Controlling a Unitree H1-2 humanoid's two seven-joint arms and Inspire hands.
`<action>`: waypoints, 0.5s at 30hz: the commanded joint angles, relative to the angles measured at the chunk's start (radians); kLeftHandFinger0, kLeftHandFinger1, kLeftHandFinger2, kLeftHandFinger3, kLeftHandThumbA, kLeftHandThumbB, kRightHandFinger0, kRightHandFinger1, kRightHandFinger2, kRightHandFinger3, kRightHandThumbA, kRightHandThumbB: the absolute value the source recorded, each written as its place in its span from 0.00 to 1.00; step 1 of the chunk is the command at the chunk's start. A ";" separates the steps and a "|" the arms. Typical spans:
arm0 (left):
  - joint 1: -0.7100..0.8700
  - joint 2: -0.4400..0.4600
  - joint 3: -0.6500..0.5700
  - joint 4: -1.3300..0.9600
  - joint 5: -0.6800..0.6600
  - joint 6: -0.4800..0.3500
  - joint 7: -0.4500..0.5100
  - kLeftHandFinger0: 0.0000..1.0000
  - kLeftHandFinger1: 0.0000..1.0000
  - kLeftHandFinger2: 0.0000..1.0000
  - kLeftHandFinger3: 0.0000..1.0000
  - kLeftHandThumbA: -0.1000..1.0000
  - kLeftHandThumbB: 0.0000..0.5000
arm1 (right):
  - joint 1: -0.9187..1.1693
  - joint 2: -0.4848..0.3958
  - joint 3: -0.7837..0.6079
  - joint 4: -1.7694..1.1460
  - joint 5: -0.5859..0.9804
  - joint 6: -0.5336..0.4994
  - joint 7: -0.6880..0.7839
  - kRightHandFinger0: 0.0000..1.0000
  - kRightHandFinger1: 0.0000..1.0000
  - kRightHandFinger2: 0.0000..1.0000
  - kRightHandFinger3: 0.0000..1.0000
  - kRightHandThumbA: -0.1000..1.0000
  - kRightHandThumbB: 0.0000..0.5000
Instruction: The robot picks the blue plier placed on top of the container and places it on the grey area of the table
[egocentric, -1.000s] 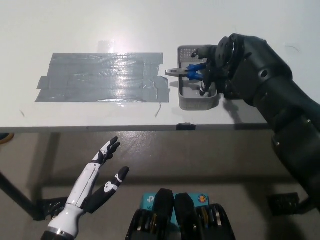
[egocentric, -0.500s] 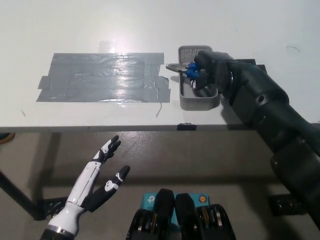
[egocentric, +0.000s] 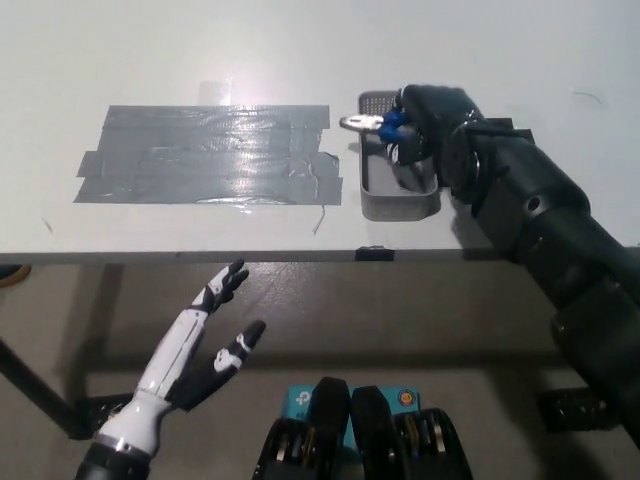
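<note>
Over the grey container (egocentric: 398, 197), the right robot hand (egocentric: 428, 118) grips the blue plier (egocentric: 375, 125).

Your right hand (egocentric: 425, 125) has closed around the blue plier (egocentric: 378, 124) and shifted toward the far end of the grey container (egocentric: 397, 190). The plier's metal jaws now poke out past the container's left wall, nearer its far corner than before.
</note>
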 joint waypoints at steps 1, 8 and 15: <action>-0.043 0.010 0.009 -0.011 -0.008 -0.029 -0.007 0.98 0.99 0.99 1.00 0.84 0.17 | -0.129 -0.026 -0.008 -0.028 -0.020 -0.056 -0.112 0.06 0.62 1.00 0.48 0.00 0.40; -0.063 0.007 0.014 -0.002 -0.005 -0.041 0.002 0.96 0.98 1.00 1.00 0.82 0.06 | -0.218 -0.004 -0.021 -0.034 -0.012 -0.101 -0.136 0.05 0.62 1.00 0.82 0.00 0.38; -0.070 0.010 0.016 -0.006 -0.003 -0.031 -0.002 0.96 0.97 0.99 1.00 0.80 0.05 | -0.237 0.003 -0.031 -0.031 -0.012 -0.128 -0.156 0.00 0.34 0.69 0.35 0.00 0.51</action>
